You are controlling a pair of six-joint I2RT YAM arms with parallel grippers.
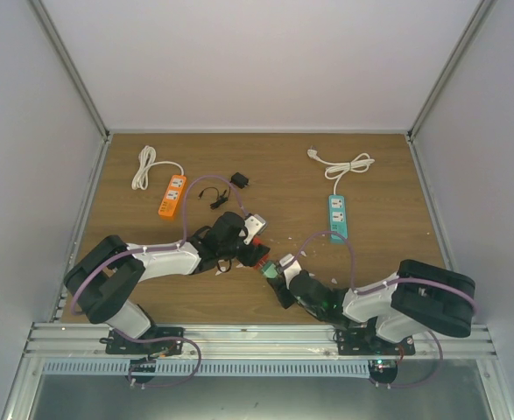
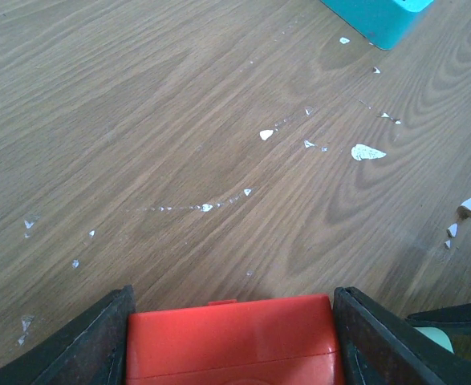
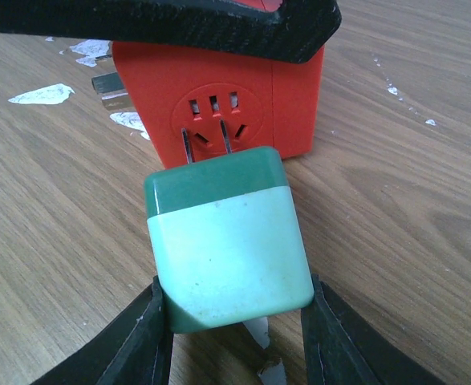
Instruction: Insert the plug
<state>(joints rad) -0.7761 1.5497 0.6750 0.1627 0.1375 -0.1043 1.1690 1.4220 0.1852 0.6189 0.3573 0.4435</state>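
From above, the left arm folds at the elbow and lies low across the table (image 1: 370, 262), its forearm running right to mid-table, where the left gripper (image 1: 249, 252) clamps a red adapter (image 1: 258, 255). The right arm reaches left from its base and meets it there, the right gripper (image 1: 274, 273) closed on the green plug (image 1: 269, 271); at this size the joint between the two is too small to read. An orange strip (image 1: 172, 195) and a teal strip (image 1: 338, 216) lie farther back. In the left wrist view both fingers (image 2: 99, 345) press the adapter's sides. Only its top edge shows, the rest is cut off below, and white flecks (image 2: 367, 151) dot the wood. In the right wrist view the plug sits between two dark fingers (image 3: 139, 345). Its two prongs (image 3: 207, 144) point at the adapter's face, left of the slanted slots, with bare metal showing. The left finger crosses the adapter's top, hiding its upper edge.
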